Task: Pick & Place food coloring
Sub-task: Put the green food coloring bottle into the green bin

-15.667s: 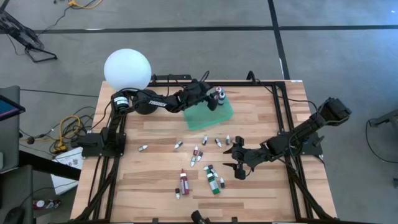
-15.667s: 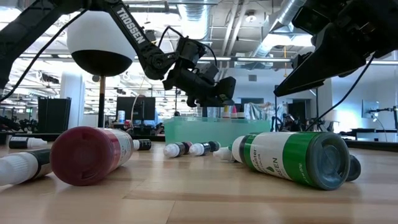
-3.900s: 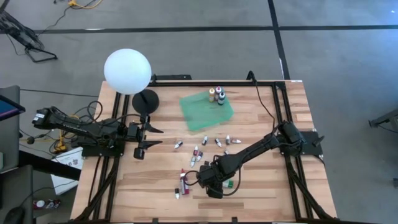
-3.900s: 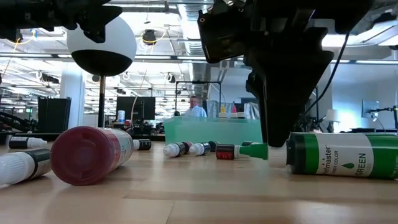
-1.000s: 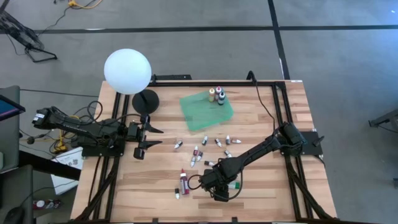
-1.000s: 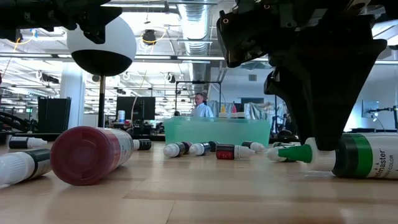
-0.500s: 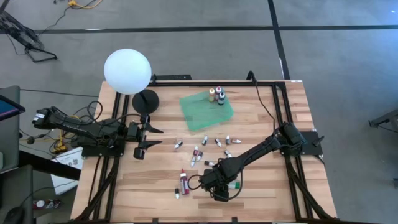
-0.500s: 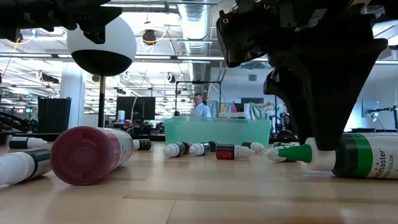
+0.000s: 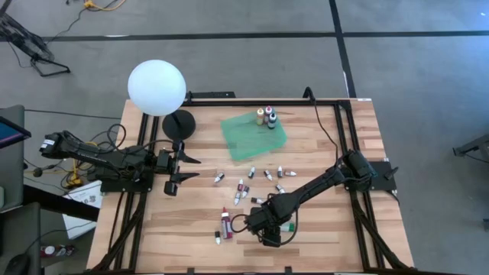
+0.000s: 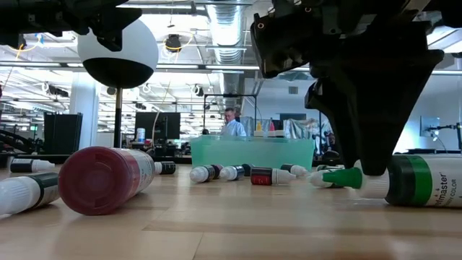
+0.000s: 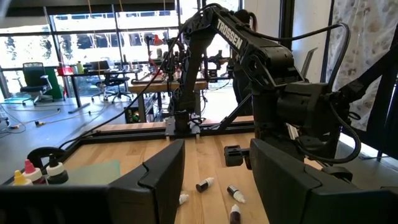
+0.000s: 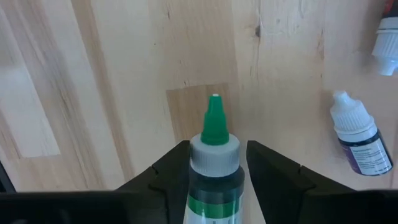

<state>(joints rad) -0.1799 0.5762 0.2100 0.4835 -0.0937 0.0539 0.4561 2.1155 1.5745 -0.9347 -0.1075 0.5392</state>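
Observation:
A green food coloring bottle [image 9: 286, 226] lies on its side near the table's front edge, its green tip [image 12: 214, 118] pointing away from the wrist camera. My right gripper [image 12: 217, 146] stands over its neck end [image 10: 364, 177] and is still part open around it. Other small bottles [image 9: 246, 187] and a red one [image 10: 105, 180] lie strewn on the wood. Three bottles [image 9: 266, 116] stand on the green tray [image 9: 244, 137]. My left gripper [image 9: 186, 168] waits open at the table's left side. My right gripper has the green bottle between its two fingers [image 12: 171, 168] at the shoulder [image 12: 214, 163] just behind the grey cap. The fingers come from above, pointing down, and lie across the bottle. The bottle's body [image 10: 422, 189] rests on its side on the table.
A white globe lamp [image 9: 157, 88] stands at the far left corner. A purple-labelled dropper [image 12: 357, 140] lies close beside the green bottle. Several droppers [image 9: 271, 174] lie between the gripper and the tray. A person [image 10: 232, 124] shows in the room behind.

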